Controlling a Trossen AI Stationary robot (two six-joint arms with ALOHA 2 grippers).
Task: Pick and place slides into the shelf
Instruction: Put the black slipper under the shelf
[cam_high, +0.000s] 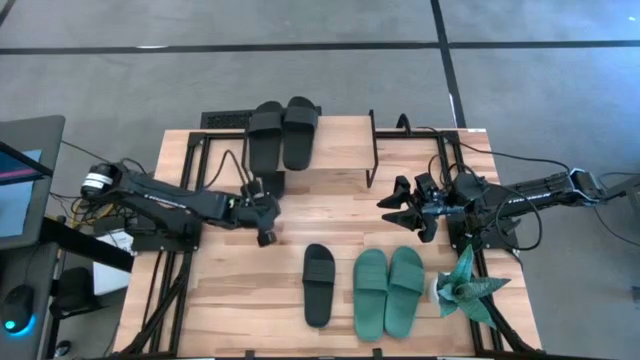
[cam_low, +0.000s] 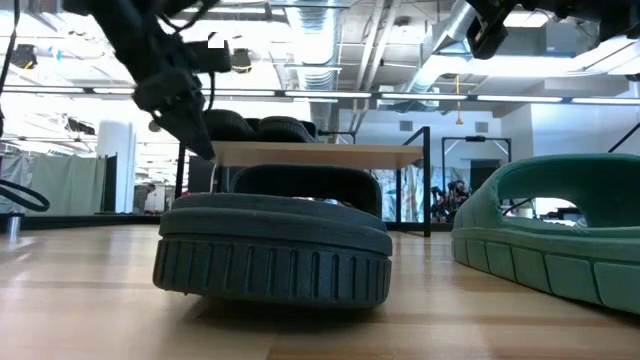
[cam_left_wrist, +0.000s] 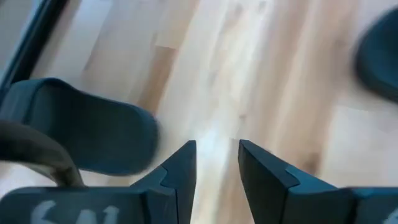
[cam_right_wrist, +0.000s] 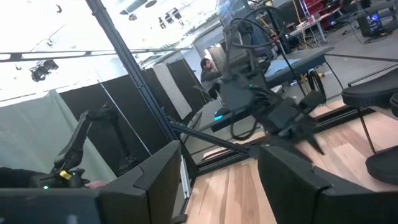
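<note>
Left hand (cam_high: 262, 213), fingers parted and holding nothing, hovers beside the shelf (cam_high: 340, 150), whose top carries two black slides (cam_high: 283, 132). Right hand (cam_high: 400, 207) is spread. One black slide (cam_low: 275, 245) lies beneath the shelf in the low view.

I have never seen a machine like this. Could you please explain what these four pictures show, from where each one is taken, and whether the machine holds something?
This is a robot with two dark arms at a light wooden table. One picture looks straight down, one looks level across the tabletop, and two come from cameras on the wrists. On the table lie one matte black rubber slide sandal and a pair of teal-green rubber slide sandals, beside a spiky teal paper plant. Two more black slides sit on the low wooden shelf with thin black metal legs, and another black one shows partly beneath its front edge. The left gripper is near the shelf, the right gripper to its right. Both are open and hold nothing.
</note>
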